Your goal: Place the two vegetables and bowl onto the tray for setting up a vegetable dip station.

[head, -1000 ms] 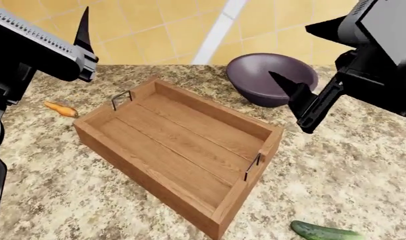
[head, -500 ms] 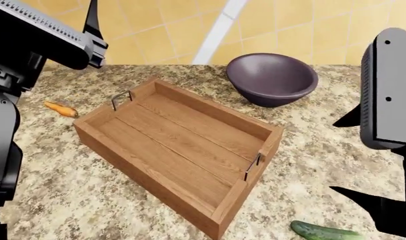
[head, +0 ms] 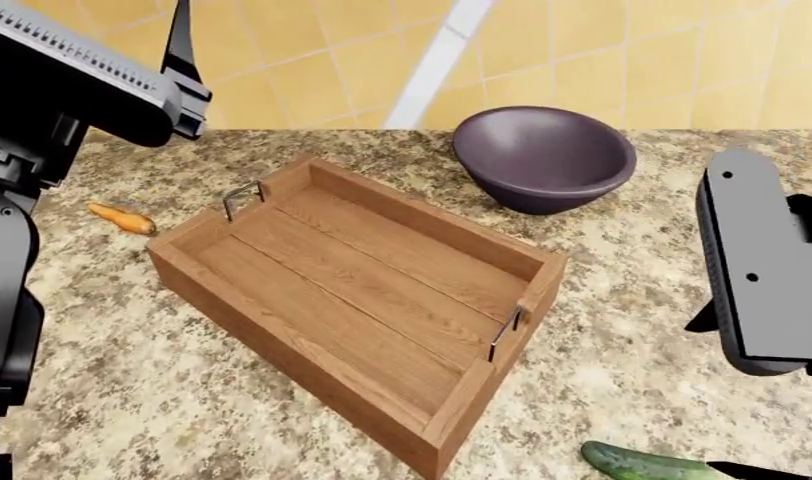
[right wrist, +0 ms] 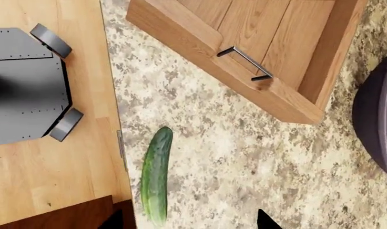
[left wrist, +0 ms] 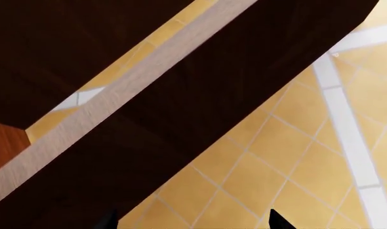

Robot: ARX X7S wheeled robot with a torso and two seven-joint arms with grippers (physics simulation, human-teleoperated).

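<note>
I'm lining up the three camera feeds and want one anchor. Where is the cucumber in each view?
Head view: the cucumber lies at the bottom edge, right of centre, on the counter near the tray's near corner.
Right wrist view: it lies lengthwise along the counter's edge, left of centre, low in the picture.
Left wrist view: not in it.
Shared landmark: the tray's metal handle on the end nearest the cucumber.

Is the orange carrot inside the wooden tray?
No, the carrot lies on the speckled counter outside the tray, off its short end with the metal handle.
</note>
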